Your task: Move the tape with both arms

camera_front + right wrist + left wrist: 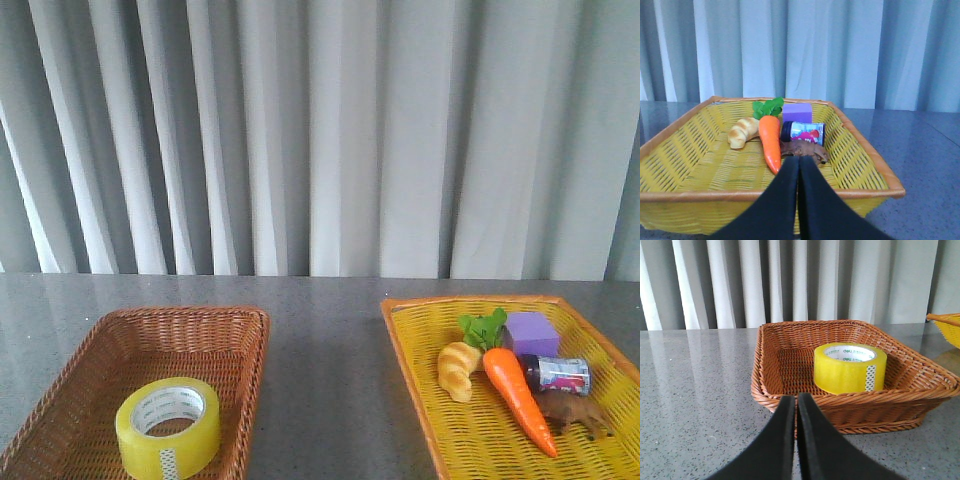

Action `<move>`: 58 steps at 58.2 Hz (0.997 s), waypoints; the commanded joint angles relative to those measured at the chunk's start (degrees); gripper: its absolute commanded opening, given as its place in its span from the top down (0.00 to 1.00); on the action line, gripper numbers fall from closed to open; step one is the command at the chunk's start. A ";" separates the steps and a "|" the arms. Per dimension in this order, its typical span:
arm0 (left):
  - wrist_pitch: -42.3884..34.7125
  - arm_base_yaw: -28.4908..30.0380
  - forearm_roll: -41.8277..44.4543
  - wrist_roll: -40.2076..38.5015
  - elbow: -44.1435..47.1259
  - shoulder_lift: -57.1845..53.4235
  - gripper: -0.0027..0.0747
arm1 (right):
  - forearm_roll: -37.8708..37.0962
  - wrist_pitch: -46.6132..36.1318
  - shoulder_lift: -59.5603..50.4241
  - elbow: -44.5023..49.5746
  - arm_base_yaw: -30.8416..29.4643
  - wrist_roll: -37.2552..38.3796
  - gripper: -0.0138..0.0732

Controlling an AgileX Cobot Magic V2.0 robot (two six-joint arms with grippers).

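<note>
The tape (168,427), a wide yellow roll with a white printed core, lies flat in the brown wicker basket (240,340) at the front left of the table. It also shows in the left wrist view (850,368), inside the same basket (770,390). My left gripper (796,401) is shut and empty, just outside the basket's near rim, short of the tape. My right gripper (799,162) is shut and empty in front of the yellow basket (670,145). Neither arm shows in the front view.
The yellow basket (410,350) at the front right holds a croissant toy (459,370), a carrot (517,395), a purple block (531,333), a small can (556,374) and a brown animal figure (575,411). Grey curtains hang behind the grey table.
</note>
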 commanded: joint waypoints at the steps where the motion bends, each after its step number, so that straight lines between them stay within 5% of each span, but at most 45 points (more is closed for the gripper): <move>1: -4.23 0.11 -0.11 -0.50 -0.46 -0.90 0.97 | 1.14 -3.18 -3.23 1.14 -1.24 0.57 0.85; 16: -4.23 0.11 -0.11 -0.50 -0.46 -0.90 0.97 | 1.09 2.52 -4.60 1.19 -1.29 0.44 0.85; 58: -4.23 0.11 -0.11 -0.50 -0.46 -0.90 0.97 | 1.16 2.61 -4.60 1.19 -1.29 0.39 0.85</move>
